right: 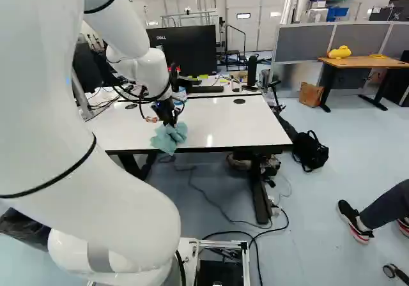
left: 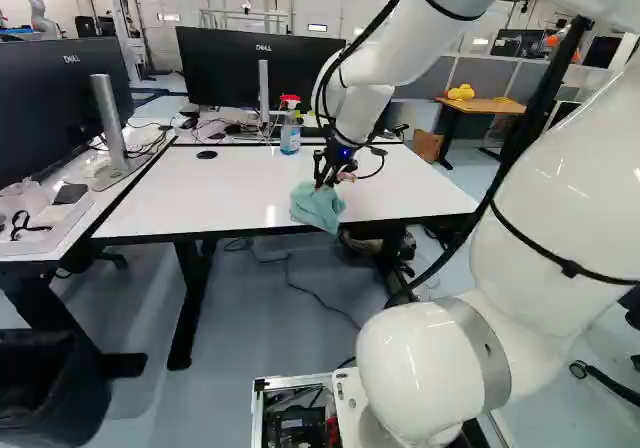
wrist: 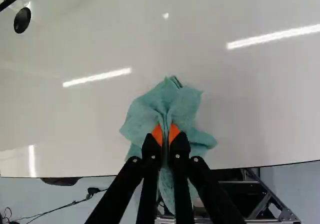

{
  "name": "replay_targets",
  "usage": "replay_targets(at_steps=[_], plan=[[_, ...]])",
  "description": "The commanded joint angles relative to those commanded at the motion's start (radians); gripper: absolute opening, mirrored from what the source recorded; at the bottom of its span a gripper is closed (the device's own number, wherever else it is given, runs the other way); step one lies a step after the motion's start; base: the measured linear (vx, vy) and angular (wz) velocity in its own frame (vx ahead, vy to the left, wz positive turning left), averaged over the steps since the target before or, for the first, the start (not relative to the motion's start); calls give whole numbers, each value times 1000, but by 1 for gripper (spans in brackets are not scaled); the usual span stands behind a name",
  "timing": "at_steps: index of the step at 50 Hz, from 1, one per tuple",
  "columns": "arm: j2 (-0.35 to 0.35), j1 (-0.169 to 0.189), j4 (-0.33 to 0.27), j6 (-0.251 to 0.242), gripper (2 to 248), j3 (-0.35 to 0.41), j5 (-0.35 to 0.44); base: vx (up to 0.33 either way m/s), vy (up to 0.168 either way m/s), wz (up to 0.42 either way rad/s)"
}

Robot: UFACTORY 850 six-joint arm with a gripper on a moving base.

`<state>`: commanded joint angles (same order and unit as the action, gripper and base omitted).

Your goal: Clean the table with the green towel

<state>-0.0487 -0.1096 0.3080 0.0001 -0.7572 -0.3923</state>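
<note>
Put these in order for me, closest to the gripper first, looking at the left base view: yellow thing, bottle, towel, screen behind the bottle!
1. Towel: pinched in the gripper.
2. Bottle: by the far edge of the white table.
3. Screen: behind the bottle.
4. Yellow thing: far off, on the wooden desk.

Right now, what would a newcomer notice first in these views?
Probably the big white arm, filling the right side of the left base view and reaching over the white table. Next, the green towel, bunched between the fingers' orange pads and hanging over the table's near edge. Then the black monitor beyond the table.
</note>
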Motion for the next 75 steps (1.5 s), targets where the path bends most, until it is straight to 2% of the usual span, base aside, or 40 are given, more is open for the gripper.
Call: replay_targets(at_steps=[13, 60, 75], plan=[[41, -47, 0, 0, 35, -44, 0, 0, 0, 0], [119, -222, 0, 0, 35, -126, 0, 0, 0, 0], [145, -268, 0, 0, 35, -154, 0, 0, 0, 0]])
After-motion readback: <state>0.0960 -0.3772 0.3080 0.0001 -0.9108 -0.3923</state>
